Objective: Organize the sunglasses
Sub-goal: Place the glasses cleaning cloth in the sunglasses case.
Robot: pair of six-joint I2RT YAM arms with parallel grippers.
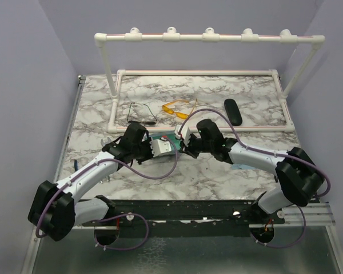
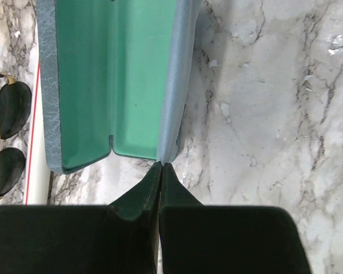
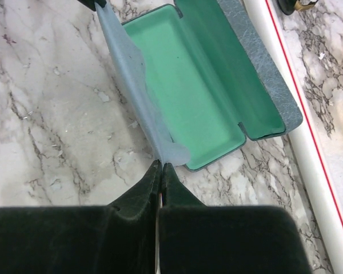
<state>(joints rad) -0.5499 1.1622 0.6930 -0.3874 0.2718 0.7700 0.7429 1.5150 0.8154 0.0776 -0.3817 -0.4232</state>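
Case: the grey-blue case (image 2: 174, 85) lies open near the middle of the table (image 1: 208, 174), green lining up and nothing in it.
Case position: just on the near side of the low white pipe rail (image 3: 286, 97), between the two arms.
Left pincer: the left pincer (image 2: 161, 168) has its fingers pressed together, tips holding the left end of a pale blue cloth stretched over the case.
Right pincer: the right pincer (image 3: 160, 168) is likewise closed to a point and holds the right end of the same cloth. No glasses are in either one.
Dark wire pair: the dark wire pair (image 2: 10, 111) lies on the table beyond the rail, left of centre, lenses flat and close to the case but apart from it.
Yellow-orange pair: the yellow-orange pair (image 1: 175, 110) rests just right of the dark pair, also on the far side of the rail.
Black oval case: the black oval case (image 1: 233, 111) sits further right and looks closed.
Done: one case stands opened and ready, by the look of it.
Left: both pairs remain out on the table. Each has yet to be picked up, laid in a case and shut in.
Progress: early, I judge. Only the preparation for the first pair is in place.
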